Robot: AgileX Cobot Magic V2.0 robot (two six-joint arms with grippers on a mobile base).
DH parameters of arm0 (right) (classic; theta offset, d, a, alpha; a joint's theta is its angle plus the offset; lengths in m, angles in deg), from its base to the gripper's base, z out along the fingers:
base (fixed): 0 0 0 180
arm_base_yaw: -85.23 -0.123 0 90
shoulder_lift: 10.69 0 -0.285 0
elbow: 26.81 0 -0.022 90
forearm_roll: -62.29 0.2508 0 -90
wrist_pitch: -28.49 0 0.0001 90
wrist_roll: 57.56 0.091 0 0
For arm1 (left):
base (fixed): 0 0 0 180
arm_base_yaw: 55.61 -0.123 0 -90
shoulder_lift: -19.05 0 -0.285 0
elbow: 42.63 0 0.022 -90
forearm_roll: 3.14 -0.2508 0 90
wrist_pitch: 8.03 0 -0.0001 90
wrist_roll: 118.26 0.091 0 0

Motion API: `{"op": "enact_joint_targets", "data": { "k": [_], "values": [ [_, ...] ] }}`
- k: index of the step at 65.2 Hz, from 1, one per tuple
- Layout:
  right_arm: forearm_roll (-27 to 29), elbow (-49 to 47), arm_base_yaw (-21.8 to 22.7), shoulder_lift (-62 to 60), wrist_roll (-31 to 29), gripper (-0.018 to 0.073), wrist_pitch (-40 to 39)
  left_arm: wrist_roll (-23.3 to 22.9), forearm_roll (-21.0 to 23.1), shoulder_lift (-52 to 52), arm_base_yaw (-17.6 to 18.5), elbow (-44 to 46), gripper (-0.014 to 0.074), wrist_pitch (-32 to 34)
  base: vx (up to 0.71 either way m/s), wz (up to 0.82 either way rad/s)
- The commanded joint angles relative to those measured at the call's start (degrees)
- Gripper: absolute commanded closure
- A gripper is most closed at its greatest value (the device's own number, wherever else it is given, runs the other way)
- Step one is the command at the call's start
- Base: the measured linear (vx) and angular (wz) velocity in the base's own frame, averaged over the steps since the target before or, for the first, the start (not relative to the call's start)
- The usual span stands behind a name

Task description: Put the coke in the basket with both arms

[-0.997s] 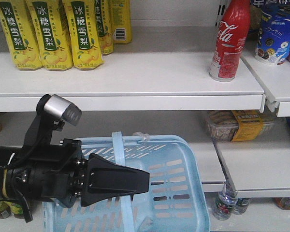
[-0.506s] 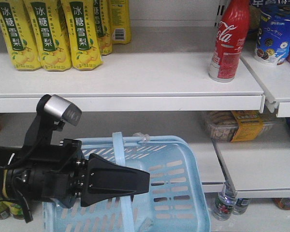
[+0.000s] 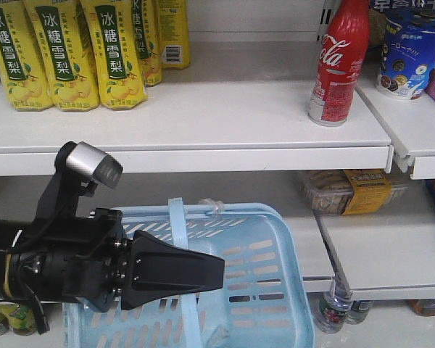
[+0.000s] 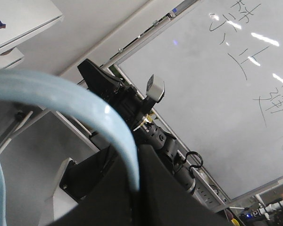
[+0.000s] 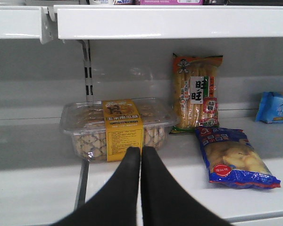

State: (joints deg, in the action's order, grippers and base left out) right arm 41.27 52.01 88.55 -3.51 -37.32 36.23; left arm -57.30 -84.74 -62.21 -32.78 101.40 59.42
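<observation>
The coke (image 3: 339, 65), a slim red bottle with white script, stands upright at the right end of the upper shelf. Below it, the light blue basket (image 3: 275, 290) hangs in front of the lower shelf. My left gripper (image 3: 219, 272) is shut on the basket's thin handle (image 3: 175, 221). The left wrist view shows the handle (image 4: 85, 99) arching out from between the jaws of the left gripper (image 4: 135, 160). My right gripper (image 5: 140, 149) is shut and empty, pointing at the lower shelf. It is outside the front view. The right gripper (image 4: 87, 68) also shows across from the left wrist.
Yellow pear-drink bottles (image 3: 58, 54) line the upper shelf's left. A blue cookie tub (image 3: 409, 47) stands right of the coke. A clear biscuit box (image 5: 115, 125) and snack bags (image 5: 195, 92) lie on the lower shelf. Small bottles (image 3: 333, 308) sit near the floor.
The shelves and their goods have slid a little to the left in the front view. The left arm and basket keep their place in the frame.
</observation>
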Motion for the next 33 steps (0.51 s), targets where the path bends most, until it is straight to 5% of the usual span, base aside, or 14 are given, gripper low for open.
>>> {"op": "enact_joint_targets", "data": {
  "k": [1,33],
  "values": [
    [-0.78,0.61,-0.01,-1.04,-0.27,0.0564,-3.99,0.06,4.76,1.80,0.17,1.50,0.0603,11.66,0.02,-0.02],
    [-0.78,0.61,-0.01,-1.04,-0.27,0.0564,-3.99,0.06,4.76,1.80,0.17,1.50,0.0603,11.66,0.02,-0.01]
  ]
}}
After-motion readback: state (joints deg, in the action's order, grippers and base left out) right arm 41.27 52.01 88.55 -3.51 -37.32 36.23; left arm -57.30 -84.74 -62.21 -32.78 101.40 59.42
